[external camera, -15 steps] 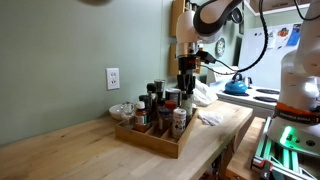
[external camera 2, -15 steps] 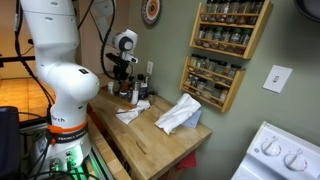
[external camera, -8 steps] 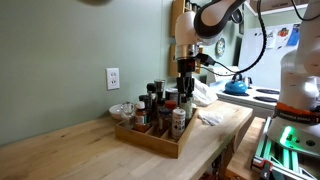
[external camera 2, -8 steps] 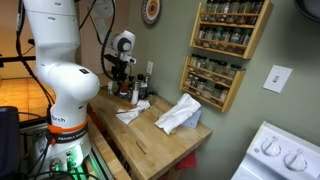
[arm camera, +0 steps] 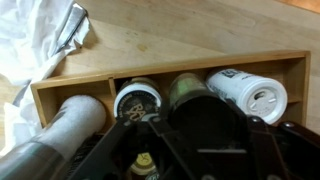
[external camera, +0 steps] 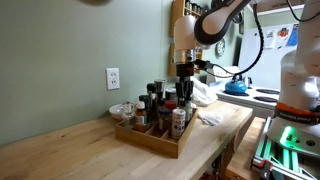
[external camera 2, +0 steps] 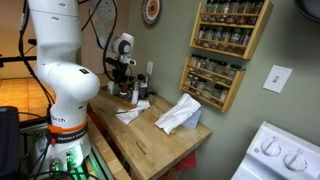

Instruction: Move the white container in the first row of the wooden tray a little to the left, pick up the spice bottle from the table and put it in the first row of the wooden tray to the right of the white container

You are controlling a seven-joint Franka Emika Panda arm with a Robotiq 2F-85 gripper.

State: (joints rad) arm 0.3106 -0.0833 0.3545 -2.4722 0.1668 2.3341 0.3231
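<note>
Wrist view, claw (arm camera: 144, 150) part open abv wooden tray (arm camera: 70, 82), bottles (arm camera: 138, 98), lbls unreadable

A shallow light-wood tray (external camera: 150, 141) sits on the butcher-block wooden table (external camera: 60, 150), with dark-capped brown bottles (external camera: 154, 98) standing in rows inside it. In the wrist view, the short whitish cylindrical container (arm camera: 250, 93) stands at the right end of the row along the tray's rim. A dark round bottle (arm camera: 190, 88) is just left of it, and a white-lidded jar (arm camera: 137, 98) is left of that. A crumpled white cloth (arm camera: 35, 45) lies on the table beyond the rim. The black two-finger gripper (external camera: 186, 90) hangs over the tray with a small spice bottle (arm camera: 143, 162) between its fingers.
</note>
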